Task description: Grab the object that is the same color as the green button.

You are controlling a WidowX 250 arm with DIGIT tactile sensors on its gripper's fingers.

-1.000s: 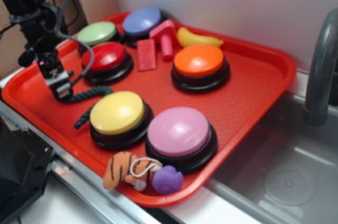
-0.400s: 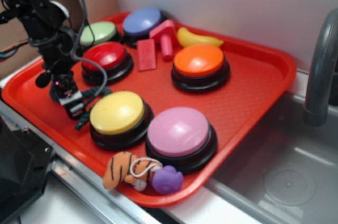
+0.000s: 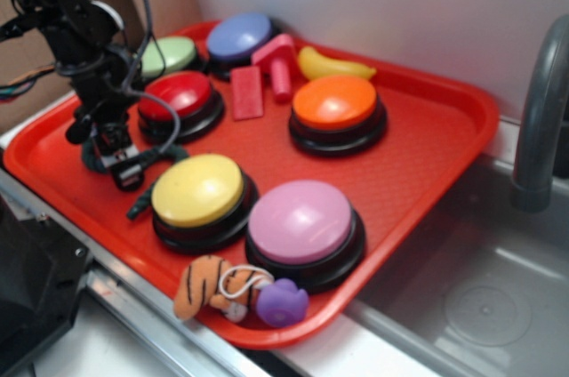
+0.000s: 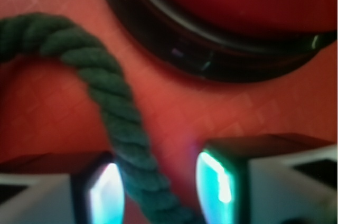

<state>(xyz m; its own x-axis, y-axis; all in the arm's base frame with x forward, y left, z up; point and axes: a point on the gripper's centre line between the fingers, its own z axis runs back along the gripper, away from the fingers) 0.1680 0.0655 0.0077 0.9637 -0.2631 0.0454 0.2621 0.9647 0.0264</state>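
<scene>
Rope, dark green and tightly twisted, curves in an arch across the wrist view and runs down between the two fingers of the gripper. The jaws stand apart, one pad just beside the rope and the other clear of it with red tray showing between. From the exterior view the rope lies on the red tray near its front left edge, between the red button and the yellow button, with the gripper low over it. The tray also holds the pale green button at the back, a blue button, an orange button, a pink button, red blocks, a yellow banana, a tiger toy and a purple piece.
</scene>
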